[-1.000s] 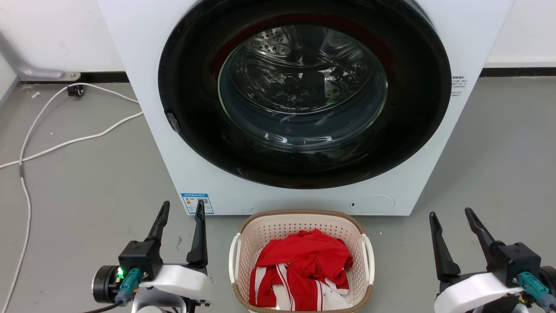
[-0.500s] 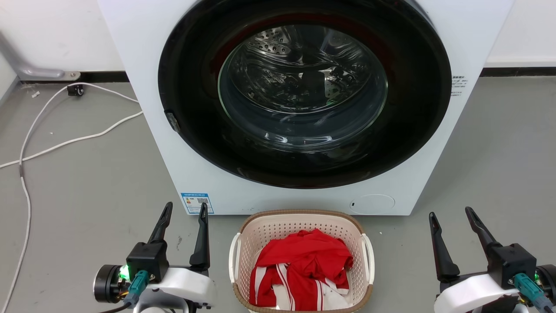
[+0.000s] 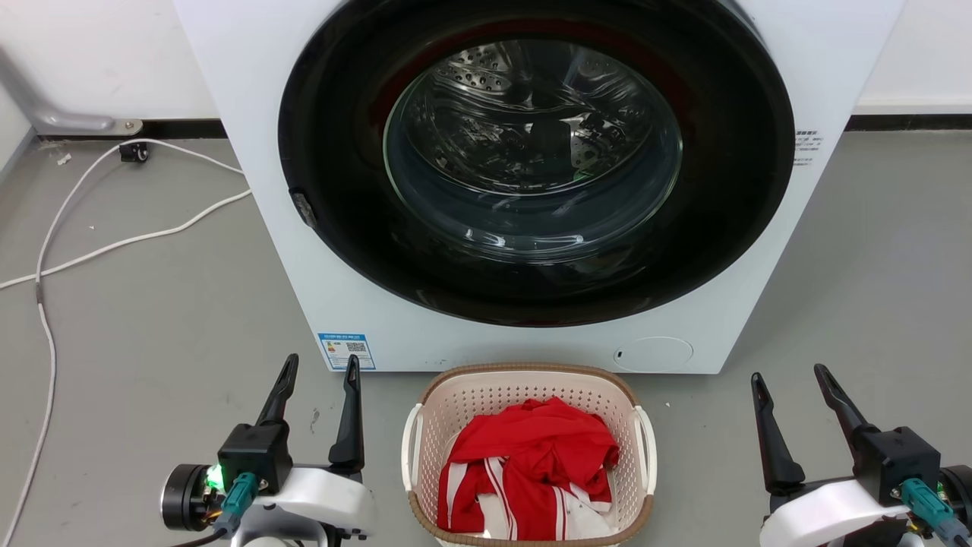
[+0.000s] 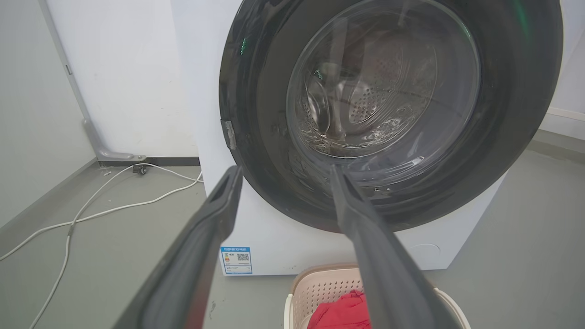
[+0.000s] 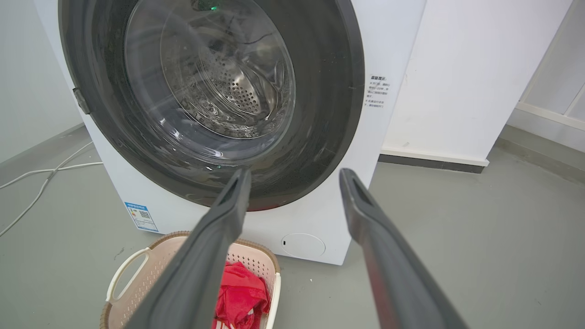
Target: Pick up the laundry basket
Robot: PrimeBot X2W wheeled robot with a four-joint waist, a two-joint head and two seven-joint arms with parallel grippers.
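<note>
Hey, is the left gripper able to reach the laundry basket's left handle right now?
Probably yes: the left gripper is open beside the laundry basket, just bare floor between it and that handle.

Bright, even, diffuse light, probably from overhead. The grey floor [image 3: 137,304] carries only a faint shadow along the base of the washing machine [image 3: 250,114]. White glints streak the door glass [image 3: 531,152]. In both wrist views straight edges bow outward, and the left hand's fingers [image 4: 187,265] and the right hand's fingers [image 5: 201,260] look soft at bottom centre.
</note>
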